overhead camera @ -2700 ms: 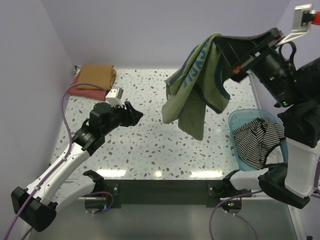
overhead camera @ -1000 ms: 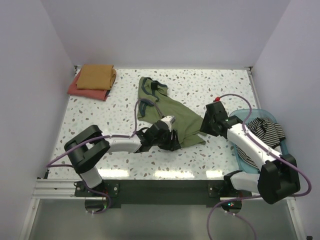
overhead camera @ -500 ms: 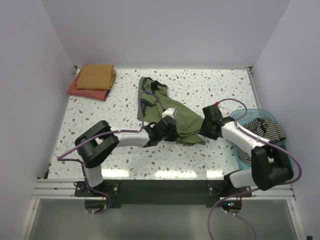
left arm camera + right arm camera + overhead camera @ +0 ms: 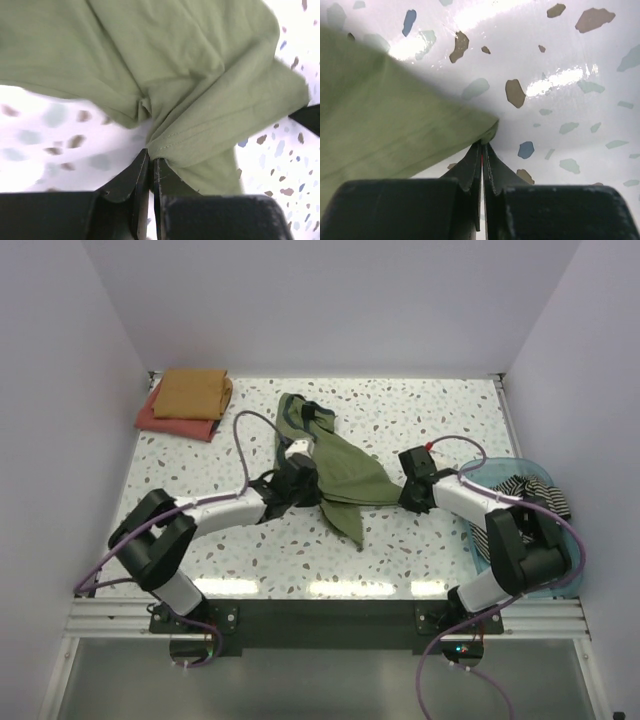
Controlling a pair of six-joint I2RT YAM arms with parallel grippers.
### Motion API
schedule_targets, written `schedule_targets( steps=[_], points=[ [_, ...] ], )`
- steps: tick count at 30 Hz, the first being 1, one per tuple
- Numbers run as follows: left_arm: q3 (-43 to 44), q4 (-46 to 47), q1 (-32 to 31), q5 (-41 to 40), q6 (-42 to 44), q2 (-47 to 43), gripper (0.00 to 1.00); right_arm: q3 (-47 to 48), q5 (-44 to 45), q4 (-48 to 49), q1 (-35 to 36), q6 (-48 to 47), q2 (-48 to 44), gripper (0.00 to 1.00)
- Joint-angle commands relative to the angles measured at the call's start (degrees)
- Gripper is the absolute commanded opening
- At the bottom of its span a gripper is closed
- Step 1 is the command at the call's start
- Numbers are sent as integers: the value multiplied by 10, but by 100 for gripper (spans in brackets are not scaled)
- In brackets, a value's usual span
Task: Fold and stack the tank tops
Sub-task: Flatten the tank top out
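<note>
Booth: Grip check. What have you got?

Me: My left gripper (image 4: 151,161) is clamped on a stitched hem of the olive tank top (image 4: 345,475), jaws nearly together with the fabric puckering into the tips. My right gripper (image 4: 482,146) is pinched tight on a corner of the same cloth, right down at the table (image 4: 430,420).

Booth: Why one arm on each side?

Me: The top lies crumpled mid-table, straps bunched at the far end and a tail hanging toward me. With two separate edges held, I reckon I can draw it taut and lay it flat. A fold on a rumpled heap would come out lumpy.

Booth: And both holds are low?

Me: Both sit at the surface, so each one takes a thin edge and not a fistful. The corner on the right looks shallow and could slip under tension.

Booth: What about the others?

Me: The mustard tank top (image 4: 192,392) sits folded on the red tank top (image 4: 158,422) in the far left corner. I judge that's where the stack goes. The striped tank top (image 4: 545,498) waits in the basket (image 4: 476,542) at my right, unfolded, so there's plenty left.
</note>
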Motion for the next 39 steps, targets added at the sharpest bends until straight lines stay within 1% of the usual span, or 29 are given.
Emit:
schedule_targets(
  steps=[1,2,3,6,7,9,11,14,15,16,19,21,22,24,25,26,27,28,29,31,32,33,36,37,39],
  points=[
    [-14,-38,57,-9,28,-79,4,32,34,-8,-2,8,7,0],
    [-12,-60,70,-14,40,-108,4,41,40,-14,-1,6,0,0],
    [-9,-71,94,-15,46,-121,5,47,46,-19,-2,6,-6,0],
    [13,-108,140,-15,75,-173,5,75,72,-50,-1,1,-30,0],
    [30,-117,146,-21,83,-192,5,80,79,-62,-2,-2,-38,0],
    [56,-144,159,-24,108,-204,5,96,90,-73,-2,-3,-59,0],
    [63,-168,162,-21,120,-215,6,105,89,-85,-2,-10,-71,0],
    [40,-175,162,0,114,-244,5,92,99,-96,-2,-10,-93,0],
    [17,-174,162,0,112,-253,5,86,106,-96,-2,-9,-103,0],
    [5,-172,162,4,112,-273,5,79,113,-92,-2,-8,-106,0],
    [-30,-159,162,17,108,-287,6,68,103,-93,-3,-7,-97,0],
    [-43,-153,162,42,100,-284,6,65,98,-92,-3,-4,-91,0],
    [-63,-145,162,65,98,-280,5,62,97,-88,-2,-3,-91,0],
    [-85,-116,162,91,84,-279,4,51,101,-84,-3,-1,-93,0],
    [-111,-101,162,131,79,-284,4,49,103,-83,-5,0,-93,0],
    [-123,-68,162,152,70,-285,3,48,103,-83,-8,-1,-89,0],
    [-133,-55,160,173,66,-285,1,48,102,-83,-11,-2,-86,0],
    [-149,-44,154,205,62,-285,1,50,100,-81,-17,-2,-82,0],
    [-156,-26,147,216,58,-286,0,50,96,-78,-22,-3,-73,0],
    [-168,-18,96,211,54,-290,0,54,86,-69,-29,-4,-64,0],
    [-170,1,74,208,50,-290,0,62,84,-67,-30,-3,-53,0],
    [-172,8,35,210,47,-286,0,66,80,-65,-31,-4,-47,0],
    [-190,44,-18,225,32,-258,0,85,77,-64,-32,-3,-34,0],
    [-199,77,-26,243,29,-245,0,90,78,-65,-32,-4,-33,0],
    [-214,96,-43,260,24,-216,1,107,83,-68,-37,-7,-28,0]
  ],
)
